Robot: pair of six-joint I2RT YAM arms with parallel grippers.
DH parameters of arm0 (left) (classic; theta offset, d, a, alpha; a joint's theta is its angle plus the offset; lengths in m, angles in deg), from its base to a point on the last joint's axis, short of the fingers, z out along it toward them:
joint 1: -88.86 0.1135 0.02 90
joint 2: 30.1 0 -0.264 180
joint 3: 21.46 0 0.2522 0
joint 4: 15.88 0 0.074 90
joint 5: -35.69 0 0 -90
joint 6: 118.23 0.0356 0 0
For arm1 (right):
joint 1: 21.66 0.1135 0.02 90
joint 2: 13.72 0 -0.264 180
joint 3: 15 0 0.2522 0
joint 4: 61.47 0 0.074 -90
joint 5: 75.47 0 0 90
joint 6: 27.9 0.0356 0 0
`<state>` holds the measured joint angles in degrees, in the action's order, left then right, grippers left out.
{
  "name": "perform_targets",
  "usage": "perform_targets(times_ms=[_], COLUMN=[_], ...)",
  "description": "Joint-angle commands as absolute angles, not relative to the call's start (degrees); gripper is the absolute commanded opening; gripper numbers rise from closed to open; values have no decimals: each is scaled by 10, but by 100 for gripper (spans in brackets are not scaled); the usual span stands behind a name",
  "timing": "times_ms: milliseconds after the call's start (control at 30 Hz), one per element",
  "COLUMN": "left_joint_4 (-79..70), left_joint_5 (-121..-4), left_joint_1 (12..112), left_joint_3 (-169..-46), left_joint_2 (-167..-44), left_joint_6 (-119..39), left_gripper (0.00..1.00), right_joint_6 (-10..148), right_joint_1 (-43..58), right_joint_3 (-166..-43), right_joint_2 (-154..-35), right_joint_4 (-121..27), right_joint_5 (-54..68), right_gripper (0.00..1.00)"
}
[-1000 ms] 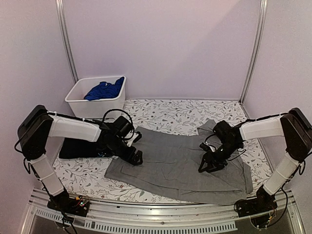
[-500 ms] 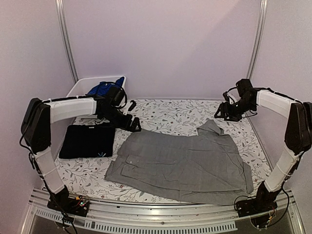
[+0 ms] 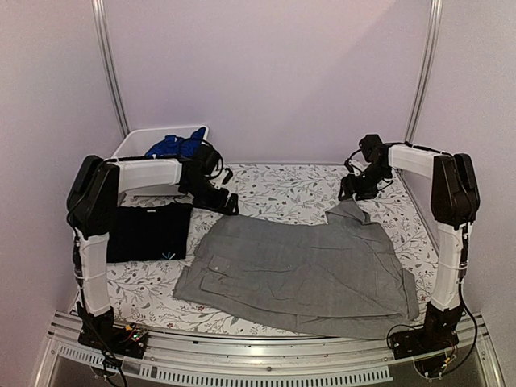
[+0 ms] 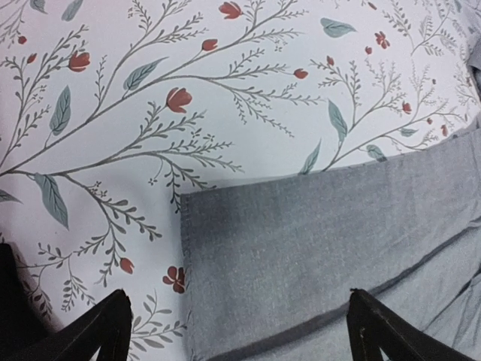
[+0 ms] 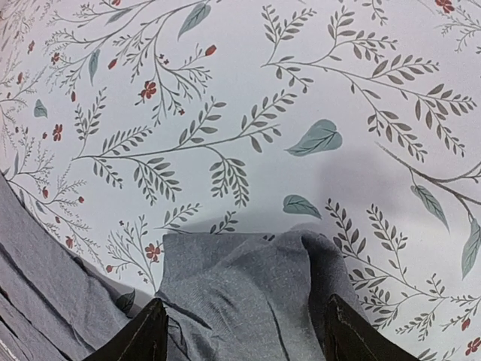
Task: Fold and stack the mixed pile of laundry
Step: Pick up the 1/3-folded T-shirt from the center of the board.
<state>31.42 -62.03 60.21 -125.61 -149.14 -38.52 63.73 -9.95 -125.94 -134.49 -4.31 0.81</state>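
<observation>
**A:** What lay on the left side?

**B:** A folded black T-shirt lay flat on the floral table cover, just beside the white bin. The bin held the blue garment. The T-shirt was probably parked aside as the base of the stack, leaving the middle free.

**A:** And the left gripper?

**B:** Its jaws were spread wide with nothing in them. It hung over the far-left corner of the grey collared shirt.

**A:** How did the shirt itself lie?

**B:** It was spread flat mid-table and not yet folded, with its near hem close to the front edge.

**A:** And the right side?

**B:** The right gripper hovered above the collar end, fingers parted, gripping nothing. Both grippers seemed posed to take the far edge for a fold. Bare cover beyond that edge gave room, though the right wall stood near.
</observation>
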Motion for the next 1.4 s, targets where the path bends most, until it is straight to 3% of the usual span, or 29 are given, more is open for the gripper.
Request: perform_targets(times_ms=[0, 100, 300, 433, 633, 967, 1133, 1367], left_joint_4=[336, 340, 333, 315, 301, 307, 312, 317], left_joint_5=[-589, -583, -618, -694, -749, -693, -702, -712], left_joint_1=[608, 612, 630, 650, 680, 689, 689, 689], left_joint_3=[-1291, -1302, -1303, -1299, -1316, -1364, -1375, -1384], left_joint_2=[-1536, -1550, -1560, -1558, -1573, -1617, -1639, -1654], left_joint_6=[-365, -360, -357, -347, -342, -316, -302, -293], left_gripper=[100, 100, 97, 85, 74, 68, 58, 35], right_joint_6=[627, 627, 603, 591, 581, 574, 576, 580], right_joint_1=[-99, -98, -99, -99, -97, -96, -96, -96], right_joint_3=[-1293, -1293, -1358, -1430, -1474, -1451, -1442, -1445], right_joint_2=[-1401, -1411, -1439, -1453, -1466, -1455, -1448, -1442], right_joint_4=[-3, -8, -12, -22, -44, -39, -37, -36], right_joint_5=[69, 66, 44, 17, -50, -52, -47, -42], right_gripper=[68, 63, 13, 0, 0, 0, 0, 0])
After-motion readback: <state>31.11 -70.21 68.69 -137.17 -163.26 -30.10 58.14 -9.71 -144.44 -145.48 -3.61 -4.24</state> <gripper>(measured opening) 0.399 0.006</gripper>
